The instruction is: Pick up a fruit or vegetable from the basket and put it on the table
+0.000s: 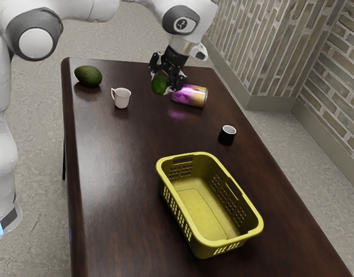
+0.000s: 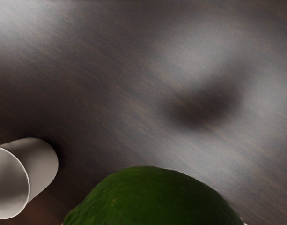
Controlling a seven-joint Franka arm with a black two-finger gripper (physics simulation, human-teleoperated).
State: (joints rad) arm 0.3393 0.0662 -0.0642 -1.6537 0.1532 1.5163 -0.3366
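My gripper [image 1: 164, 85] is over the far end of the table [image 1: 130, 161], shut on a round green fruit [image 1: 159, 86]. In the wrist view the same green fruit [image 2: 152, 199] bulges large at the lower edge, with a dark shadow on the wooden tabletop [image 2: 101, 89] beyond it. The yellow basket [image 1: 201, 249] stands well apart from the gripper, toward the exterior view's bottom. A dark green avocado [image 1: 88, 76] lies on the table near its far left corner in the exterior view.
A white mug [image 1: 122, 98] stands between the avocado and the gripper; the wrist view has this mug [image 2: 40, 166] too. Right beside the gripper, a purple and yellow can [image 1: 191, 96] lies on its side. A small black cup [image 1: 227, 135] stands between can and basket.
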